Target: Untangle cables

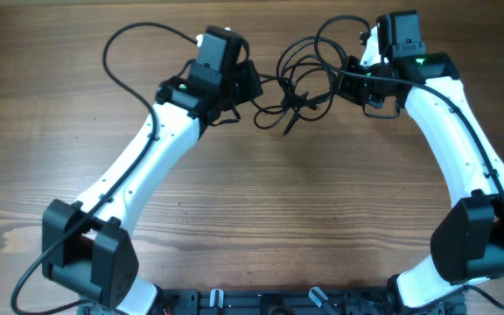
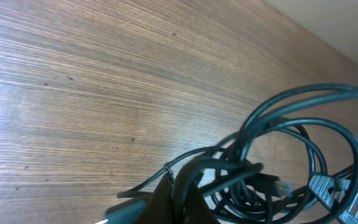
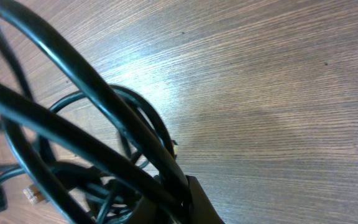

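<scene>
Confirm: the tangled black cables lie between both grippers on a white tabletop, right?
No, the tabletop is brown wood, not white, as the overhead view shows. The tangled black cables do lie between the left gripper and the right gripper.

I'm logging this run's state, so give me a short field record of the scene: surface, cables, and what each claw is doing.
surface: brown wooden table
cables: thin black cables, knotted in overlapping loops, bunched between the two claws
left claw: at the tangle's left edge; grip unclear
right claw: at the tangle's right edge; strands converge on it, apparently clamped
task status: not yet untangled
</scene>
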{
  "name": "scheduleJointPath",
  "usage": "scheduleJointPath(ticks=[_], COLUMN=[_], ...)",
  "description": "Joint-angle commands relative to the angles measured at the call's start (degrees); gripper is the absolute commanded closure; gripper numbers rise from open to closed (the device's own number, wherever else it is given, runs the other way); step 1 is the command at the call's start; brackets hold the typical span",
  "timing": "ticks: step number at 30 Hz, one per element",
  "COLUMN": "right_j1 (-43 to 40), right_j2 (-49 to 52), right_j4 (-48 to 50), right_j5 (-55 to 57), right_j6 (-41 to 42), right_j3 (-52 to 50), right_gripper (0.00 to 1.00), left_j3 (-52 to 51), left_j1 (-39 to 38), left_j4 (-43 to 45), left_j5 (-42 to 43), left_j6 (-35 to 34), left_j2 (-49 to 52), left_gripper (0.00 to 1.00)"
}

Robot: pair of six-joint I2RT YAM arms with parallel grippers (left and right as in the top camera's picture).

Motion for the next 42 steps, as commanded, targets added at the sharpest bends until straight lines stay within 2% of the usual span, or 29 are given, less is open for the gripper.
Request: scheduleJointPath(ticks=[1,6,9,16,19,22,23,25,28,33,42], right_j1=[-2.9,-7.7,-10.6,-12.3,-12.2,-12.0,-12.0,-12.0,-12.0,-9.6,-4.3], right_j2=[0.1,0.1,0.1,0.1,0.1,0.1,0.1,0.1,0.1,0.1,0.1], right_j4=[-1.5,-2.2,-2.2,-0.4,-0.4,-0.4,-0.5,-0.6,-0.9,-1.2,2.1], right_j5=[11.9,11.7,7.5,-16.9,-24.6,-25.7,-25.7,-26.4,-31.0,-33.3,-33.1], right_j6=[1.2,1.2,0.0,-17.7,-22.6,-23.3,-23.5,-24.3,-27.2,-28.9,-24.2], right_j3=[0.3,0.3,0.3,0.3,0.3,0.3,0.3,0.3,0.3,0.3,0.3], right_gripper=[0.96,0.96,0.96,0.95,0.82,0.60,0.51,0.45,0.41,0.40,0.42], left_j3=[1.5,1.5,1.5,1.5,1.5,1.4,1.5,1.4,1.4,1.5,1.5], left_j1=[5.1,6.9,7.1,6.8,6.8,6.8,6.8,6.8,6.8,7.0,11.5], left_j4=[-1.8,-4.6,-4.7,-4.7,-4.7,-4.2,-3.6,-1.8,0.6,3.9,7.5], left_j5=[-5.7,-5.7,-5.7,-4.3,1.8,9.0,12.4,19.6,27.2,33.9,48.7], left_j6=[2.8,2.8,2.8,2.8,2.8,3.0,4.7,8.6,12.0,13.5,13.5], left_j2=[-3.7,-3.9,-3.9,-3.9,-3.9,-3.9,-3.9,-3.9,-3.9,-3.9,-3.9], left_gripper=[0.96,0.96,0.96,0.96,0.96,0.96,0.96,0.96,0.96,0.96,0.96])
